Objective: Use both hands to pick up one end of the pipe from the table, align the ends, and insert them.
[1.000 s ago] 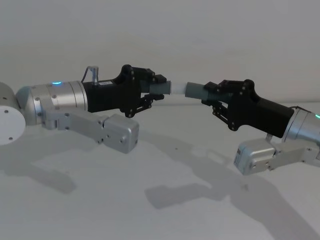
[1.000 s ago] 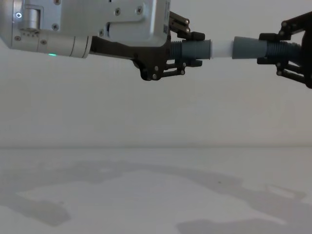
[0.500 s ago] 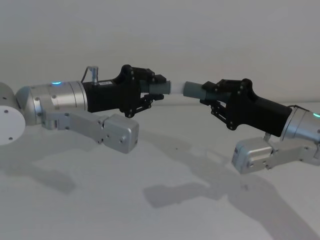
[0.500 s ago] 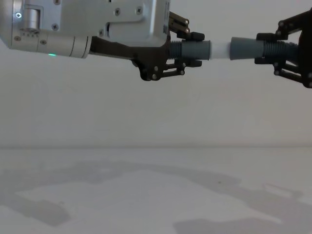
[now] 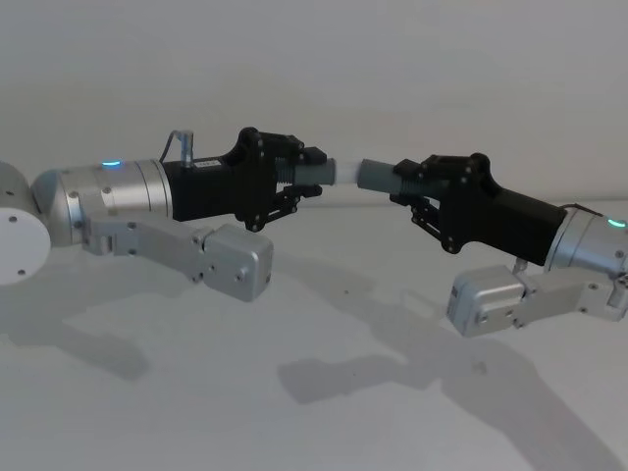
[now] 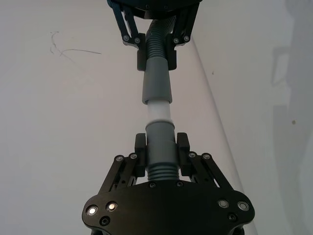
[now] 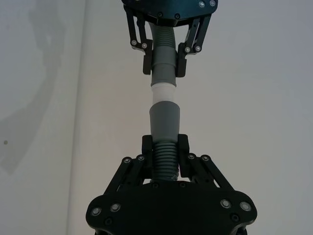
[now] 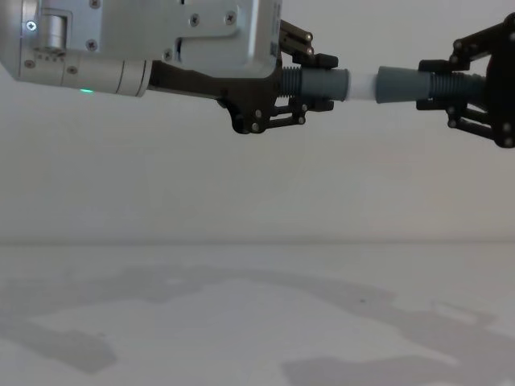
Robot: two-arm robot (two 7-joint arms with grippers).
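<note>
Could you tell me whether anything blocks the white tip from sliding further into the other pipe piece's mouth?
Nothing visible does. The white tip, held by the left pincer, already sits in the grey mouth held by the right pincer.

The white tip (image 8: 364, 85) partly hid inside the grey mouth (image 8: 384, 84); the right gripper (image 8: 426, 83) was cut off at the chest view's edge
</note>
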